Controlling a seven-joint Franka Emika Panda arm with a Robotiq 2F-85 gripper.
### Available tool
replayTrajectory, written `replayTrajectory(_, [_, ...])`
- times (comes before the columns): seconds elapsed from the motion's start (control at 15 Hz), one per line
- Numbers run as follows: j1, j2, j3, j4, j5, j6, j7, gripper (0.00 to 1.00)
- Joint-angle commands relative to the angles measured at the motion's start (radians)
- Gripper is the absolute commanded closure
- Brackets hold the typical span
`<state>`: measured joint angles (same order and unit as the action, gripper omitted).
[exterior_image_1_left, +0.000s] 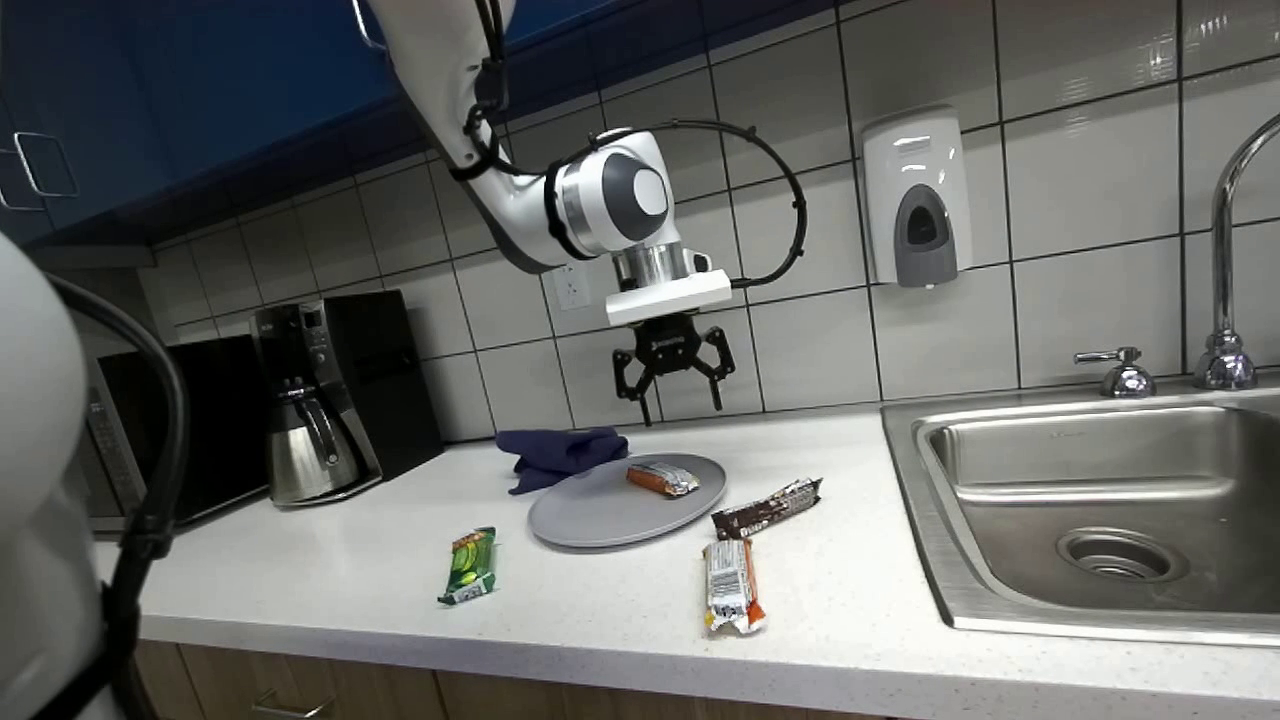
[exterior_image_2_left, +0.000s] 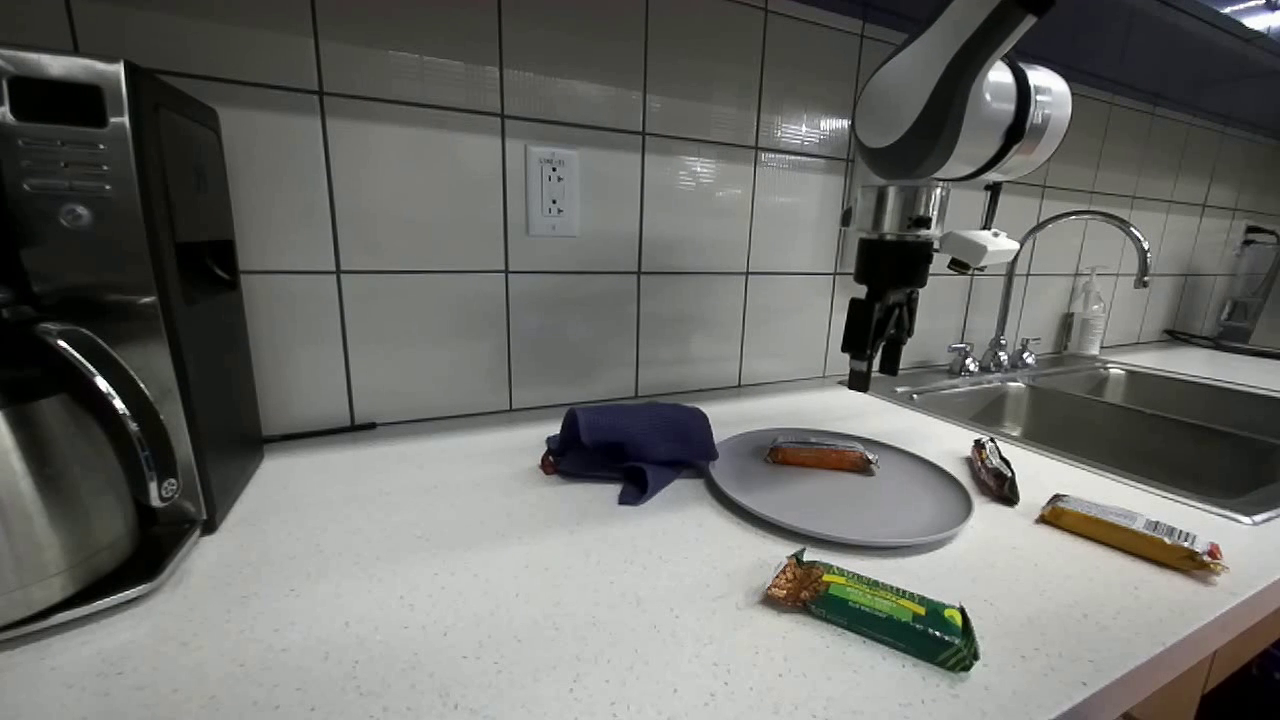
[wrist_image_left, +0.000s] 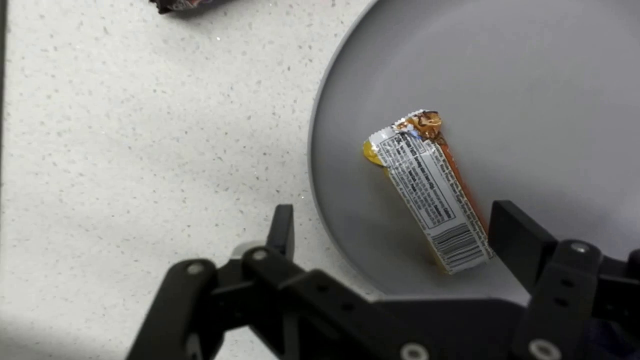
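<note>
I have the hand (exterior_image_1_left: 682, 415) hanging above the grey plate (exterior_image_1_left: 585, 518), fingers spread wide, only air between them. In my wrist view one finger (wrist_image_left: 283, 230) shows against the bench (wrist_image_left: 150, 125), its partner against the plate.

The plate carries a wrapped orange-sided bar (wrist_image_left: 432, 195), lying off centre inside the rim, print and barcode facing up. It is the thing nearest my hand, well below the fingertips in both exterior views.

Around the plate, on the bench: a brown bar (exterior_image_1_left: 768, 510) near the rim, toward the sink (exterior_image_1_left: 935, 520); a yellow-sided bar (exterior_image_2_left: 1130, 535) close to it, a gap between the two in an exterior view; a green bar (exterior_image_2_left: 885, 612) by itself, apart from the plate. A purple cloth (exterior_image_2_left: 640, 440) sits bunched just beside the plate; something reddish (exterior_image_2_left: 548, 463) pokes out at its edge, too covered for me to name.

Other vessels: the sink basin, its drain (exterior_image_1_left: 1120, 556) showing at the bottom. A steel pot (exterior_image_1_left: 305, 460) stands in the coffee maker (exterior_image_1_left: 380, 350); its wall hides the contents from me. A white soap dispenser (exterior_image_1_left: 920, 160) hangs on the tiled wall (exterior_image_1_left: 1090, 190), and a pump bottle (exterior_image_2_left: 1092, 320) stands behind the sink; I cannot tell how full either is.
</note>
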<state>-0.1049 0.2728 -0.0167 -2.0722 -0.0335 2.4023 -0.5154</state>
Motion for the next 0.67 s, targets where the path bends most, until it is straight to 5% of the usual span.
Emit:
replayTrajectory(0.0, [0.022, -0.036, -0.03, -0.039, -0.079, 0.025, 0.171, 0.0])
replayTrajectory(0.6, [0.065, -0.076, -0.087, -0.107, -0.209, 0.049, 0.579, 0.0])
